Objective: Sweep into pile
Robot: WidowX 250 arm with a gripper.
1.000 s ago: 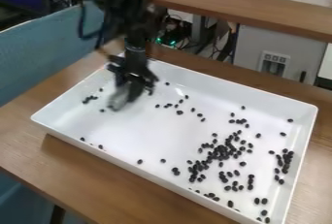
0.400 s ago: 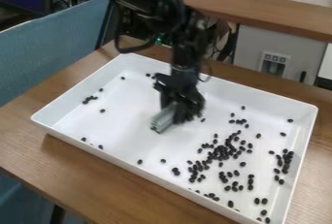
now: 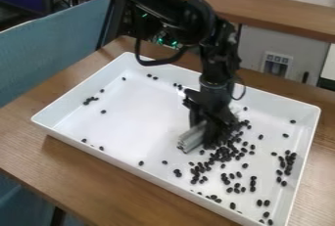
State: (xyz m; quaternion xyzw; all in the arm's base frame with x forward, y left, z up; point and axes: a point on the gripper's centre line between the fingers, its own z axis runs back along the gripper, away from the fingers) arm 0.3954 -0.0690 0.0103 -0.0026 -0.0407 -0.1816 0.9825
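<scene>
Leftmost stands a blue panel [image 3: 46, 54], next to the wooden bench [image 3: 98, 186] that carries my white tray [image 3: 150, 173]. The tray's long side slants down from upper left to lower right. Inside its left part lie a small cluster of dark beans [image 3: 91, 101] and a few loose ones. Near the middle is the pale grey tool [image 3: 195, 136], its long axis slanting; one end points to the lower left, low over the tray's floor, the other up and right into my grip. My end effector [image 3: 210, 128] hangs above it, closed on the tool, opened only as wide as its body. Just right of and below the tool, the densest heap of beans [image 3: 226, 152] stands in its way. More beans [image 3: 288, 161] lie along the right wall; a grey cabinet [image 3: 252, 49] stands behind the bench.
</scene>
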